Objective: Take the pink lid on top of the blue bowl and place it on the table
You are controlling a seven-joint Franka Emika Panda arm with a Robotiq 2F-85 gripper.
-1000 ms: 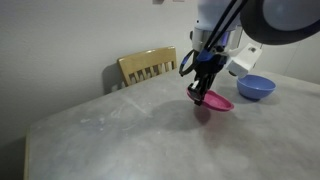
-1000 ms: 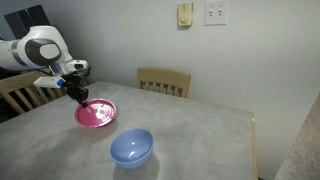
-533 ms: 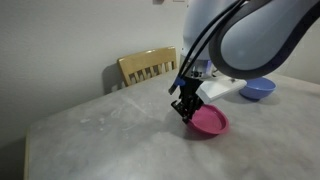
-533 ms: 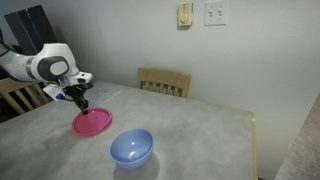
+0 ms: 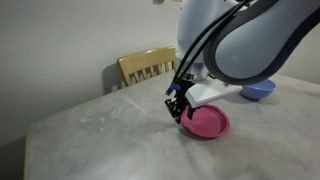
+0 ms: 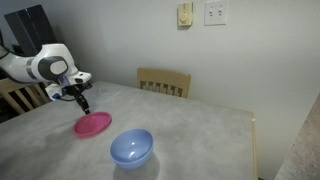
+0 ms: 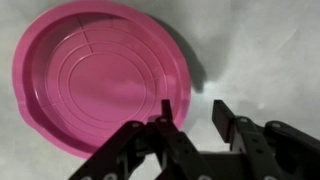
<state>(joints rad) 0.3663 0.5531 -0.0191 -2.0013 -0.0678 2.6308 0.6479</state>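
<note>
**Q:** The large grey, stone-mottled table (image 6: 200,125) fills both exterior views. Is anything on it at risk?

**A:** Not from the table. The danger is the white robot arm (image 6: 45,68), which is bent low over the side of the table away from the bowl. If it swung sideways before lifting, it would sweep across whatever lies under it.

**Q:** And what lies under it?

**A:** The flat, round magenta-pink lid (image 6: 92,123) with its raised rim. It rests flat on the table, well in from every edge, so the task looks all but done. The small blue-violet plastic bowl (image 6: 131,148) stands uncovered, apart from the lid and nearer the table edge closest to that camera.

**Q:** So where is the smallest hazard?

**A:** At the black gripper (image 7: 192,112). Its jaws are spread and hold nothing, with bare tabletop showing between them. In the wrist view one fingertip (image 7: 165,122) sits right at the lid's rim, and I cannot tell whether it touches. A tilted or sideways exit could catch that rim and flip the lid or push it toward the table edge. A straight lift looks like the safer way out.
</note>
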